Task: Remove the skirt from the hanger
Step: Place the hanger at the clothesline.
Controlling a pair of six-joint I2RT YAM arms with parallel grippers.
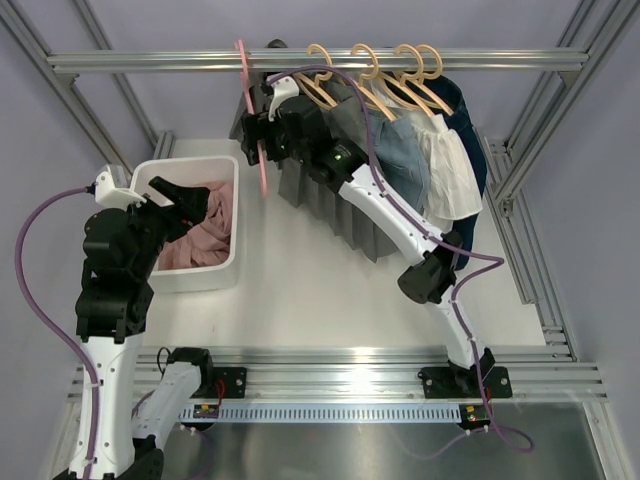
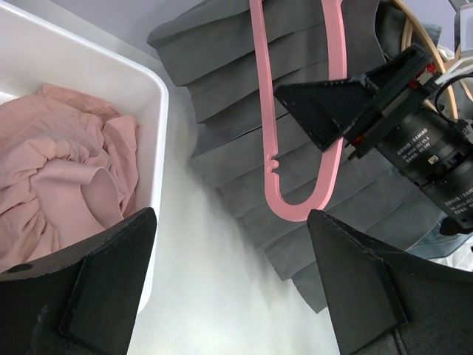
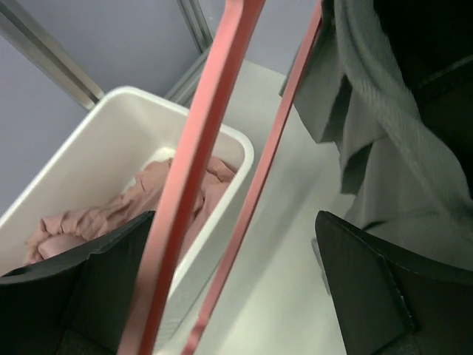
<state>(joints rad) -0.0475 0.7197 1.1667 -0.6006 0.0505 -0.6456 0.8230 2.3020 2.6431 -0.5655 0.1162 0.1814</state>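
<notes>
Left claw and right claw gape wide, pink hanger between the right's fingers; motor lettering unreadable.

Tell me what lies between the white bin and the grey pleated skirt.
A bare strip of table, clearest in the left wrist view.

One pink hanger on the far rail, and four wooden hangers to its right, perhaps more, as their hooks overlap. One grey pleated skirt. One white bin at left holds one pink garment.
</notes>
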